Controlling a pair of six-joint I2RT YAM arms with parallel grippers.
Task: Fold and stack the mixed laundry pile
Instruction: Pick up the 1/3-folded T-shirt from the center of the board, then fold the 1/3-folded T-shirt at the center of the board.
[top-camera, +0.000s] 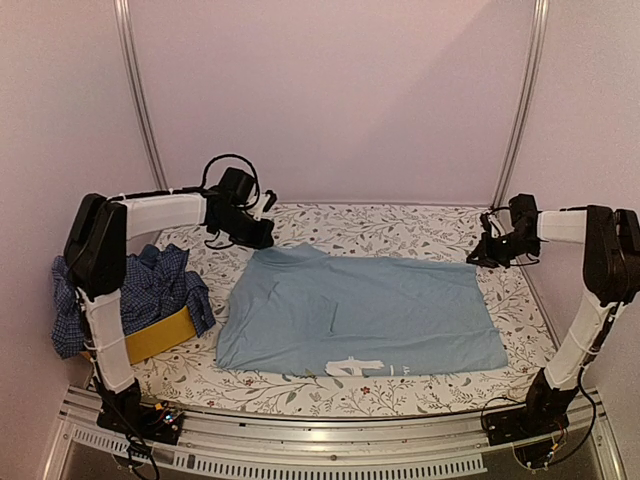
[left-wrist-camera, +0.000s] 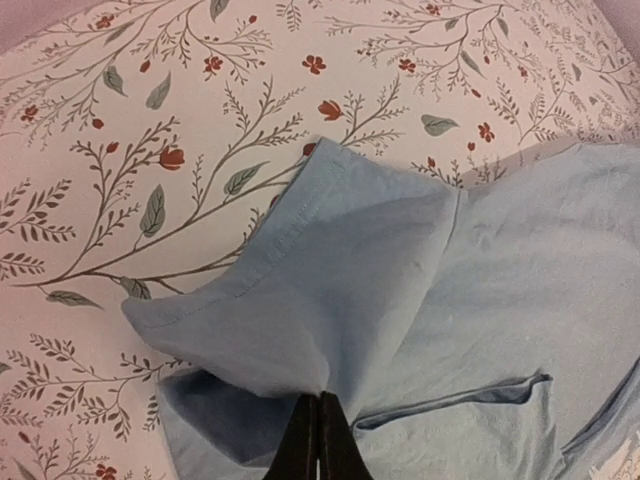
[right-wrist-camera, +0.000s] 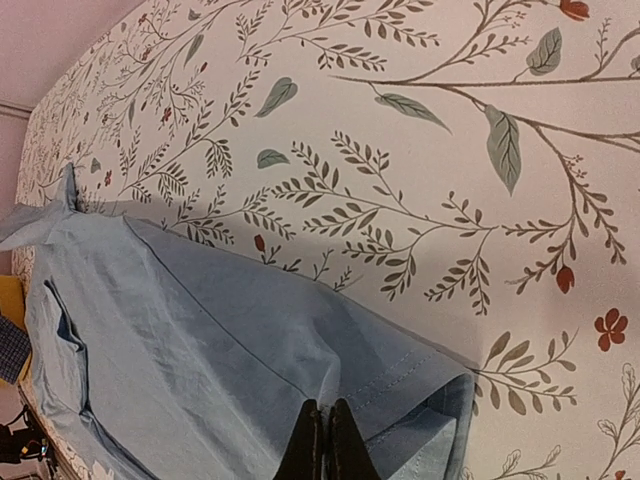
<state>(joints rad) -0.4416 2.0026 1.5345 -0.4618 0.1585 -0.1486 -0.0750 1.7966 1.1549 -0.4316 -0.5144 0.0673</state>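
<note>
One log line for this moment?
left gripper, right gripper: shut on far corners of light blue T-shirt | checked shirt: on yellow basket

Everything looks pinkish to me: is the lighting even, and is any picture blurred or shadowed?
Top view: soft, dim, pinkish light, grainy, no glare. Left wrist view: light blue T-shirt sharp, with shadow under its raised fold. Right wrist view: floral table cover crisp nearby, softer toward the far end.
</note>
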